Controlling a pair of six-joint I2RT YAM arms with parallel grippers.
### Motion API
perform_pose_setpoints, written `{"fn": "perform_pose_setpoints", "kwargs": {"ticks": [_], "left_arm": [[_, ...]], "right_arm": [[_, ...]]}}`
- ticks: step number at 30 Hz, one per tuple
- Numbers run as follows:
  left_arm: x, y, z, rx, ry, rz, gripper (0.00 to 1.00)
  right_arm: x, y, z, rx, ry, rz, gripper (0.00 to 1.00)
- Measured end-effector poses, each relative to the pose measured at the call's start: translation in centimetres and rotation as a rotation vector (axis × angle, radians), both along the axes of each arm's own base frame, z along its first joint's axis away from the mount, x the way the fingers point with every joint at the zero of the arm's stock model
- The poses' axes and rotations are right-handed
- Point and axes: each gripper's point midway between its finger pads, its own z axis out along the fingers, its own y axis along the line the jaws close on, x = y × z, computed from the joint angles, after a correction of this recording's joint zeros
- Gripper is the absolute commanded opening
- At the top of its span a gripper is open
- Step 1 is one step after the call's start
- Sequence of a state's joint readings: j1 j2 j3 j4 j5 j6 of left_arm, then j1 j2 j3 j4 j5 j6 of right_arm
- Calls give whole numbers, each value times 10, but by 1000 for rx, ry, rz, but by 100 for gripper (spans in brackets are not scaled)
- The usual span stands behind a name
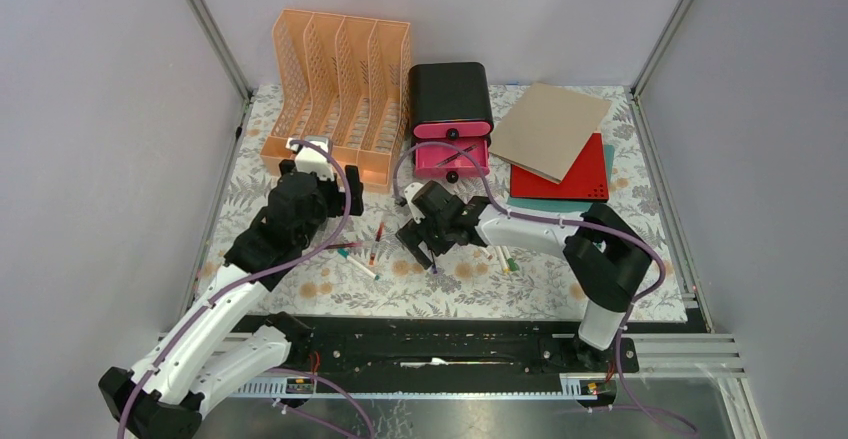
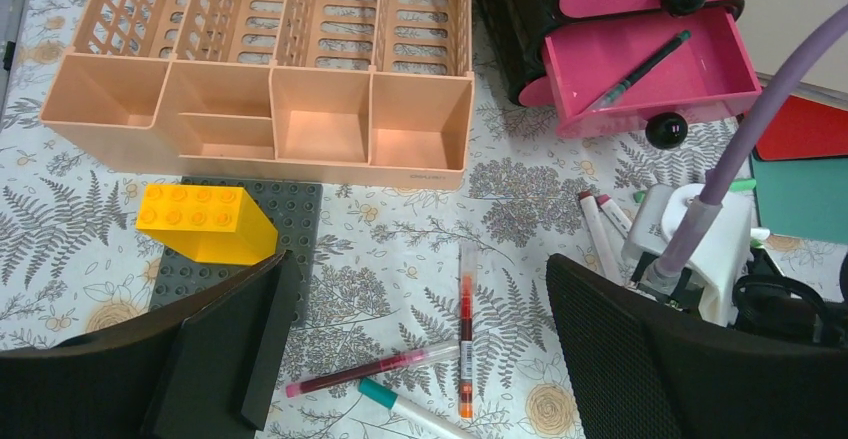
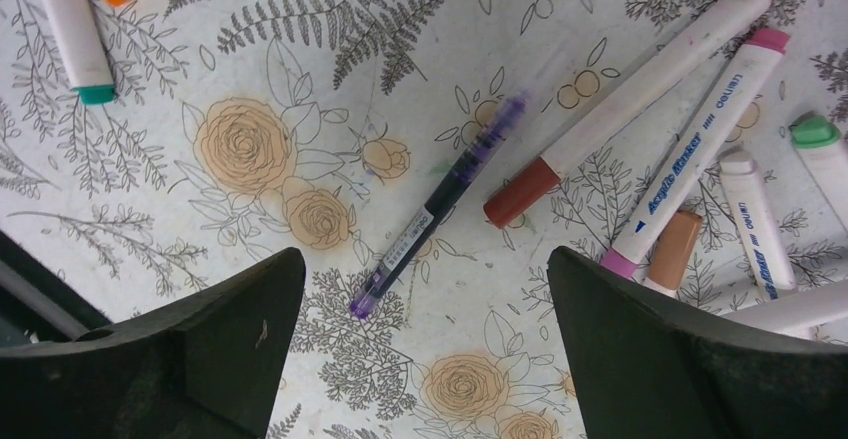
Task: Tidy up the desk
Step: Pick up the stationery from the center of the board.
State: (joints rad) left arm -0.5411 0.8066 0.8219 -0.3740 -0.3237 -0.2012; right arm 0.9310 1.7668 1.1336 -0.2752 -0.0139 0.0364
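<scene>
Right gripper (image 3: 425,299), jaws wide and empty, hovers over a purple pen (image 3: 440,204) on the desk (image 1: 480,294) beneath both arms. Left gripper (image 2: 415,299), likewise open and empty, hangs to its left. One pen (image 2: 640,64) lies in the far pink drawer (image 2: 705,54); markers (image 3: 640,89) lie loose, so most tidying looks undone.

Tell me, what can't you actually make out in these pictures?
- Upper pink drawer, top view: shut, contents hidden.
- Grey baseplate, left wrist view: near end covered by a finger of the left gripper.
- Teal sheet, top view: mostly buried under the red folder and brown board.
- Green-capped marker, right wrist view: cut off by the right edge.
- Purple pen, right wrist view: label print too small to read.
</scene>
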Motion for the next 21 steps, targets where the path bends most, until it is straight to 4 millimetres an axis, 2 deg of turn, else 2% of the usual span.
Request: {"fn": "perform_pose_setpoints", "kwargs": {"ticks": [3,9,14,21], "left_arm": [[1,3,0,-1,1,8,99],[2,4,0,-7,4,8,99],[2,4,-1,-10,6,3,99],[2,3,-1,-14,8,-4,99]], "right_arm": [[2,2,0,-7,-18,-23,84],[6,6,-8,-13,-17,-46,50],[5,6,-18,-32,0,-52,39],[7,3,-27,-61,2,-59,33]]}}
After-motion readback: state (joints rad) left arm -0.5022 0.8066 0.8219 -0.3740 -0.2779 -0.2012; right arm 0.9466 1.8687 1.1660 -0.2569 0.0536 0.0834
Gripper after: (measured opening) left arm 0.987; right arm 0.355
